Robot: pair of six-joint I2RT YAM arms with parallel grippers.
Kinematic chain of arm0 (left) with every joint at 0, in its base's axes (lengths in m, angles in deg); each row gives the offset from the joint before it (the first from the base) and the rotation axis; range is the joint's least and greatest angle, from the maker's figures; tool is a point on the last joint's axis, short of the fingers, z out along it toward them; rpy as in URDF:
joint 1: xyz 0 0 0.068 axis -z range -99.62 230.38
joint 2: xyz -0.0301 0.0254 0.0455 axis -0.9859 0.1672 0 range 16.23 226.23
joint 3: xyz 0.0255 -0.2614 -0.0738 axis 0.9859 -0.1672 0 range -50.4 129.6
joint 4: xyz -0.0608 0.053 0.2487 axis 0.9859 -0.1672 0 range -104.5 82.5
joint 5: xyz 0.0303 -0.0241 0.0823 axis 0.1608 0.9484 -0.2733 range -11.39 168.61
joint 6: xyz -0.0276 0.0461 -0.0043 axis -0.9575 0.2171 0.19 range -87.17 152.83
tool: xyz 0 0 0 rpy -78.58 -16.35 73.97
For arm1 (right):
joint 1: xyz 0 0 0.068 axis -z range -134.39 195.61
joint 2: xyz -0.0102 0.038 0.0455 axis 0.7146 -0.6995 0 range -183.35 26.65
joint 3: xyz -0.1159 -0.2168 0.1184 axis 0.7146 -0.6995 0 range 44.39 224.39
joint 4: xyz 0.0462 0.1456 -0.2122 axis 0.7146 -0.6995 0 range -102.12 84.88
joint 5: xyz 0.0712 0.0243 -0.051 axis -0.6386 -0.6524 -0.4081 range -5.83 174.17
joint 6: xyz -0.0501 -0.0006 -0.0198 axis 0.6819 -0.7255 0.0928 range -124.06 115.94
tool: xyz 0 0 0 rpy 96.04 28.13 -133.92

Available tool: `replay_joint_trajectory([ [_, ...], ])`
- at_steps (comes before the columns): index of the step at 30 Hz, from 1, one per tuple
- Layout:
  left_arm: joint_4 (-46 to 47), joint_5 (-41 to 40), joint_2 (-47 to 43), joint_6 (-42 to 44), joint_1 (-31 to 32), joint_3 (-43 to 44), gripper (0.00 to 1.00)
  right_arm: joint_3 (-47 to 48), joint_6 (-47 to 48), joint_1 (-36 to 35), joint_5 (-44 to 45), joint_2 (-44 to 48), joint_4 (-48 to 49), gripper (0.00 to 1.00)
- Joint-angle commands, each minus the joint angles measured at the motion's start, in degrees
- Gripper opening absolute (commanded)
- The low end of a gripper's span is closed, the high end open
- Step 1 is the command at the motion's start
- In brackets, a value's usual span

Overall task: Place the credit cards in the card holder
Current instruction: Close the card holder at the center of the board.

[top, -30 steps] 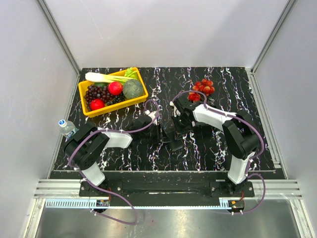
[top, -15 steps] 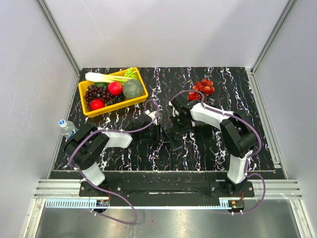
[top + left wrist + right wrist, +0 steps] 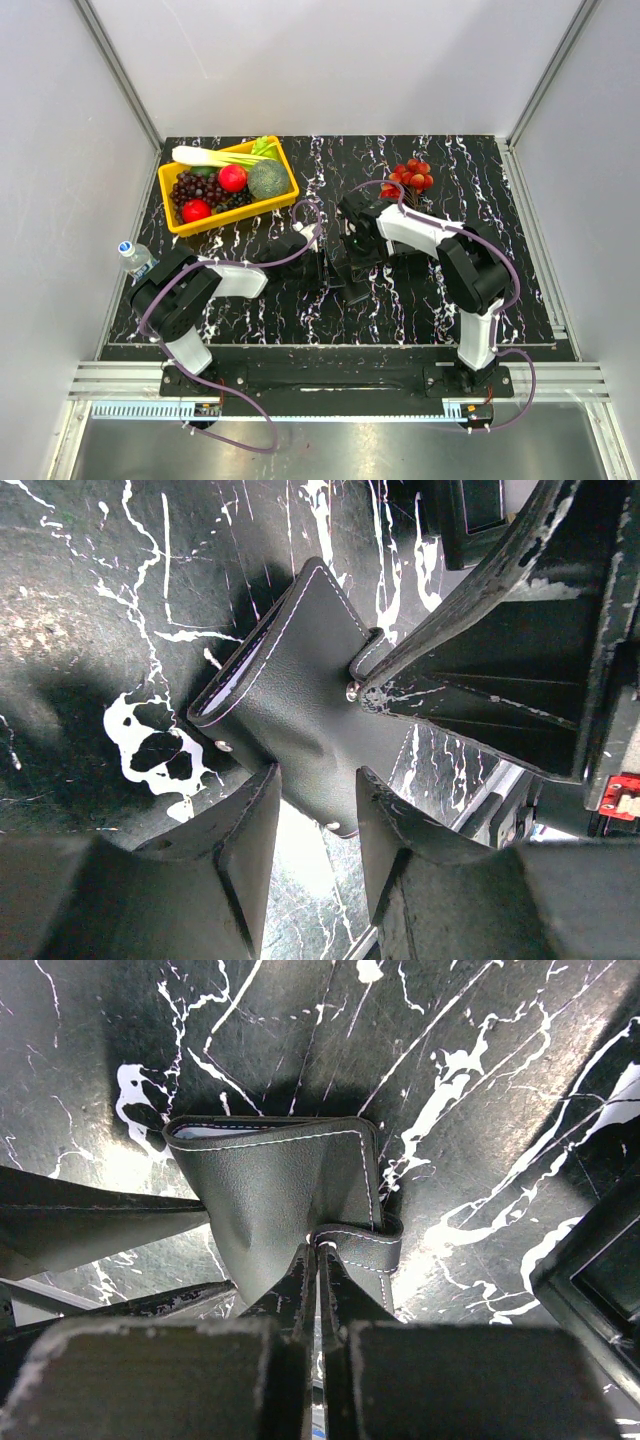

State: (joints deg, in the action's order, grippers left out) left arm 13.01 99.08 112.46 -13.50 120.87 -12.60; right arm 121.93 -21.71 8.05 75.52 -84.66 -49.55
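Top external view shows the black marbled table (image 3: 430, 300), and the two arms meet over its middle. The card holder (image 3: 300, 680) is there, lying on the table between both grippers, near a black tray (image 3: 600, 1280).

The left gripper (image 3: 318, 780) has its fingers about half apart. Their tips only rest against the lower edge of the card holder, so this gripper does not hold it. The right gripper (image 3: 317, 1260) has its fingers pressed together on the small closing strap (image 3: 360, 1250), which folds over one side of the card holder.

In the left wrist view the card holder is nearly square, so no long axis can be told. One corner points up and away from the left fingers. Its open edge faces the left side of that view, where a thin pale lining shows.

It is of black grained leather with light stitching along the border. It is folded shut but bulges a little. A small metal snap (image 3: 352, 690) shines beside the strap
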Motion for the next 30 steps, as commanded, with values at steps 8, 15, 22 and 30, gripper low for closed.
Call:
replay_joint_trajectory([
  [8, 3.4, 1.0, 0.6, 0.6, -0.1, 2.2, 0.4, -3.7, -4.9, -4.3, 4.6, -11.0, 4.8, 0.0],
  [15, 3.5, 1.2, 0.7, 0.6, -0.1, 2.3, 0.4, -3.5, -6.3, -5.2, 6.9, -14.1, 5.2, 0.0],
  [22, 4.3, 1.7, 1.1, 0.4, -0.1, 2.0, 0.4, -3.7, -5.6, -5.4, 7.9, -15.7, 5.0, 0.0],
  [30, 4.9, 2.2, 1.4, 0.4, -0.3, 1.8, 0.4, -1.8, -3.6, -5.4, 6.5, -19.1, 3.2, 0.0],
])
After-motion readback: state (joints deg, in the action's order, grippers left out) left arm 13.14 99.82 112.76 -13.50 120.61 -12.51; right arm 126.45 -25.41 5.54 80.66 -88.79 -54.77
